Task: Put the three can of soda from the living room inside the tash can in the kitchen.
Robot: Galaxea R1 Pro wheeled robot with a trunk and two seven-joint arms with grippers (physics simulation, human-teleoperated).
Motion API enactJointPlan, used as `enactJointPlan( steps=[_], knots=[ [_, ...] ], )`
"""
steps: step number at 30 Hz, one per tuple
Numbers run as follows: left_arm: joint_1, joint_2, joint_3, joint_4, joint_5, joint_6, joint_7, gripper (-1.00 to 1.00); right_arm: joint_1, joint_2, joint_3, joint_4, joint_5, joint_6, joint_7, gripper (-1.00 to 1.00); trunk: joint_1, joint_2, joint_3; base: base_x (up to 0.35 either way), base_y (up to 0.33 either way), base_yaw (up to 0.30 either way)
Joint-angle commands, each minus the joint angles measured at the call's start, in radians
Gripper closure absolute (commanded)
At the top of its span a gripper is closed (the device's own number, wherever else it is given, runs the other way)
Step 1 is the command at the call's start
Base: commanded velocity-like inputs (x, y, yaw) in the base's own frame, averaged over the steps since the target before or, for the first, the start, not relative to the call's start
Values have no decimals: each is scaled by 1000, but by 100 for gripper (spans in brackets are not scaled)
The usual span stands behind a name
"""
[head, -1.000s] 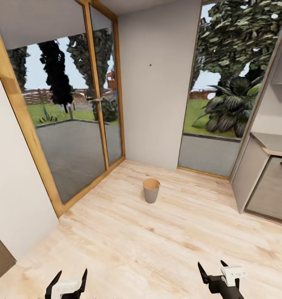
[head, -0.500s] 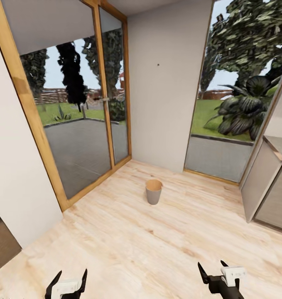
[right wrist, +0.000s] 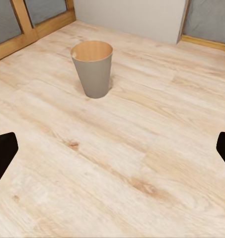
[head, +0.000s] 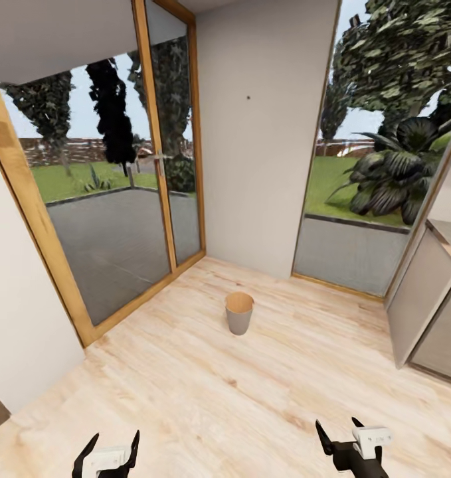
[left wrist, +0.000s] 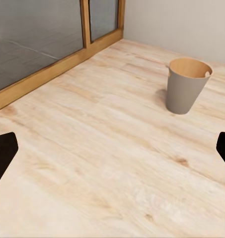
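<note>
Ahead, the tash can point(head: 239, 313) stands upright on light plank floor point(head: 205, 392).

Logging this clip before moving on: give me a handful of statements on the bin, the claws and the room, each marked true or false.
1. The trash can stands upright on the wood floor. True.
2. An orange soda can is gripped in the left claw. False: its fingers are spread with nothing between them.
3. The right claw is open and empty. True.
4. The bin lies tipped on its side against the glass doors. False: it is upright, out on the floor, apart from them.
5. A grey cabinet stands at the robot's right. True.
</note>
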Motion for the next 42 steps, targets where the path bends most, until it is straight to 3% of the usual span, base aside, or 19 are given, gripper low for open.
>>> enactJointPlan(
  steps=[1,19,42],
  knots=[
    [0,0,0,0,0,0,0,-100,0,0,1,0,0,0,0,-100,0,0,-1,274,-143,0],
    [0,0,0,0,0,-1,0,-100,0,0,6,13,2,-1,0,-100,0,0,-16,255,-149,19],
    [0,0,-1,0,1,-2,0,-100,0,0,7,13,31,-1,0,-100,0,0,-16,233,-168,225]
  ],
)
